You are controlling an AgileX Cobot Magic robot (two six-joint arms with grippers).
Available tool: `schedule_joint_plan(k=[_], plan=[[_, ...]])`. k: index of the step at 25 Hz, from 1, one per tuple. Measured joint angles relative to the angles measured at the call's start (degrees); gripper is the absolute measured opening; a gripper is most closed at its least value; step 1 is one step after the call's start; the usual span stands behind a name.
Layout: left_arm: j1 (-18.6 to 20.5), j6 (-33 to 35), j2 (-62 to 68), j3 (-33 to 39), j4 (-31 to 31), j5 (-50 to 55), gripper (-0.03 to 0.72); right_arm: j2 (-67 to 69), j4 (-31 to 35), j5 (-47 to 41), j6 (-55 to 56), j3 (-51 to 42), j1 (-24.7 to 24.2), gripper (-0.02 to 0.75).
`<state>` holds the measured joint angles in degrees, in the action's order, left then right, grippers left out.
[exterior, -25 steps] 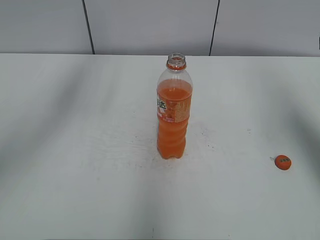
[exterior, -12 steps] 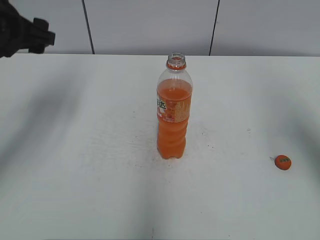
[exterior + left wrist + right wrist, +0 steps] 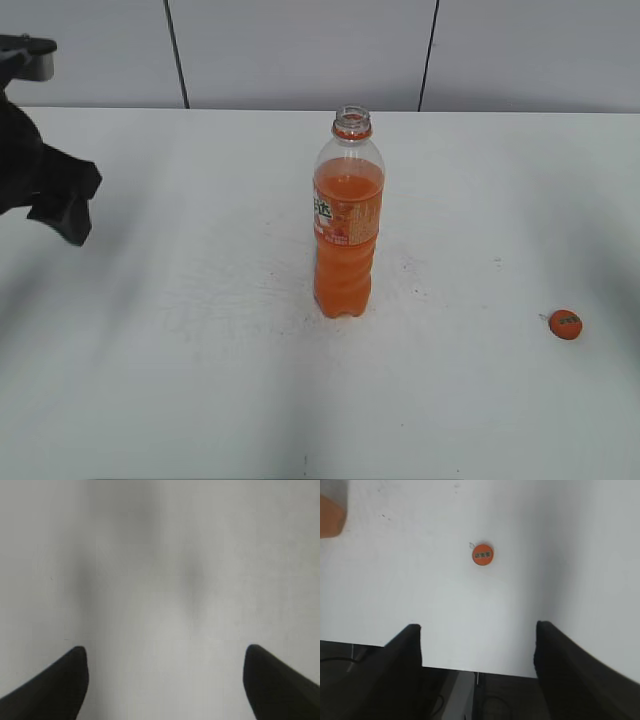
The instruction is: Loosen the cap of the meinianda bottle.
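Exterior cam: I see the meinianda bottle (image 3: 348, 215) upright mid-table (image 3: 200, 380), neck bare, w/ the cap (image 3: 566, 324) lying flat well off to its right; left arm's black gripper (image 3: 62, 212) hangs at the left edge, apart from both. Left wrist cam: fingers (image 3: 55, 690) spread wide over bare table. Right wrist cam: right gripper (image 3: 477, 652) spread too, empty, cap ahead of it, bottle base at top-left corner.

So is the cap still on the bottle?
No, the orange cap lies on the table, right of the open-necked meinianda bottle.
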<state>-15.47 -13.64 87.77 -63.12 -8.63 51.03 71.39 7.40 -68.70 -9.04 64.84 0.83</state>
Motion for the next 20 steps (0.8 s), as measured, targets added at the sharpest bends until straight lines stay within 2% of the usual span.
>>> schedule_joint_plan(k=[4, 8, 12, 20], plan=[[0.0, 1.22, -0.72, 0.0, 3.09, 11.52, 0.561, -1.25, -1.88, -0.52, 0.68, -4.45, 0.0, 0.525], [0.0, 1.39, -5.47, 0.05, 3.52, 17.56, 0.546, -5.96, -2.04, -0.58, 2.29, -11.47, 0.0, 0.525], [0.0, 1.39, -14.95, 2.75, 3.71, 18.1, 0.536, -15.67, -2.14, -0.68, 3.52, -19.23, 0.0, 0.525], [0.0, 2.01, -44.52, 14.23, 3.7, 17.99, 0.533, -44.57, -2.89, -1.06, 3.93, -30.59, 0.0, 0.525]])
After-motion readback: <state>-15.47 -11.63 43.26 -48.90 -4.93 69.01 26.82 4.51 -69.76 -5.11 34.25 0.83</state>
